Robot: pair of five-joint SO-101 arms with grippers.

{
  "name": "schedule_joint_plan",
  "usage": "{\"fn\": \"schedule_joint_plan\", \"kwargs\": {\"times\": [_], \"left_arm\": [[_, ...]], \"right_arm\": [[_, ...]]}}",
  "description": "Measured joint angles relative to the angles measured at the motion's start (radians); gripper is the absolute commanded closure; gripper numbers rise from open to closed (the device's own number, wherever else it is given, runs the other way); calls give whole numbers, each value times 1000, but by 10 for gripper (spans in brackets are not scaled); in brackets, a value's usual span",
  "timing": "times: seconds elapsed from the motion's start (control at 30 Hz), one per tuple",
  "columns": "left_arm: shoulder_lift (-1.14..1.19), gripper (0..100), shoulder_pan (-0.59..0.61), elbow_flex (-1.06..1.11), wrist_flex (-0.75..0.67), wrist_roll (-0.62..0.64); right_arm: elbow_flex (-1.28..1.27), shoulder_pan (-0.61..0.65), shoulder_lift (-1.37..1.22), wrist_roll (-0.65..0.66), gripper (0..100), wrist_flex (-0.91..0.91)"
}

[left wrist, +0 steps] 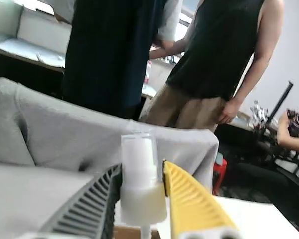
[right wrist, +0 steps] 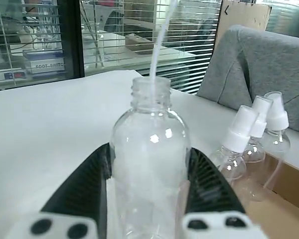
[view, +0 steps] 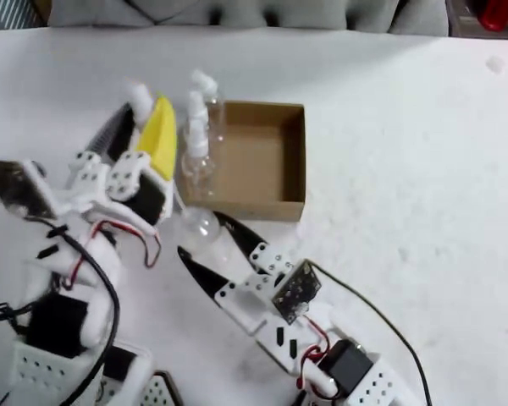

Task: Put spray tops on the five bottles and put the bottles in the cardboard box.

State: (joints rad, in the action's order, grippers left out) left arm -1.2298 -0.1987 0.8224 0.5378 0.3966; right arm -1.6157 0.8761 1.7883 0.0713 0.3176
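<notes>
A clear bottle point(view: 199, 224) point(right wrist: 149, 164) with an open neck stands upright in front of the cardboard box point(view: 279, 182), and my right gripper point(view: 198, 234) point(right wrist: 149, 152) is shut on its body with the black fingers point(right wrist: 84, 189) on both sides. Above it and to the left, my left gripper point(view: 144, 101) point(left wrist: 142, 169) is shut on a white spray top point(view: 140, 90) point(left wrist: 139, 184) between its grey and yellow fingers. The top's thin dip tube point(right wrist: 160, 40) hangs down into the bottle's neck. Three capped bottles point(view: 196, 139) point(right wrist: 254, 134) stand in a row at the box's left side.
The box's bare cardboard floor point(view: 254, 161) takes up its middle and right part. White tabletop point(view: 406, 169) stretches to the right of the box. A grey sofa back point(left wrist: 55, 134) runs behind the table's far edge, and people stand behind it.
</notes>
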Motion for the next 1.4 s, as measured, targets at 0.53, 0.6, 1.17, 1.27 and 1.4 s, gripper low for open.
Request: {"fn": "schedule_joint_plan", "kwargs": {"times": [0.53, 0.6, 1.17, 1.27, 1.4], "left_arm": [[-450, 980, -83, 353, 26, 0], [-509, 980, -84, 354, 78, 0], [-598, 941, -94, 411, 192, 0], [-598, 829, -94, 411, 192, 0], [-598, 752, -89, 414, 210, -2]], "right_arm": [[0, 3, 0, 0, 982, 0], [0, 6, 0, 0, 982, 0], [-2, 8, -2, 2, 982, 0], [-2, 8, -2, 2, 982, 0], [-2, 3, -2, 0, 982, 0]]}}
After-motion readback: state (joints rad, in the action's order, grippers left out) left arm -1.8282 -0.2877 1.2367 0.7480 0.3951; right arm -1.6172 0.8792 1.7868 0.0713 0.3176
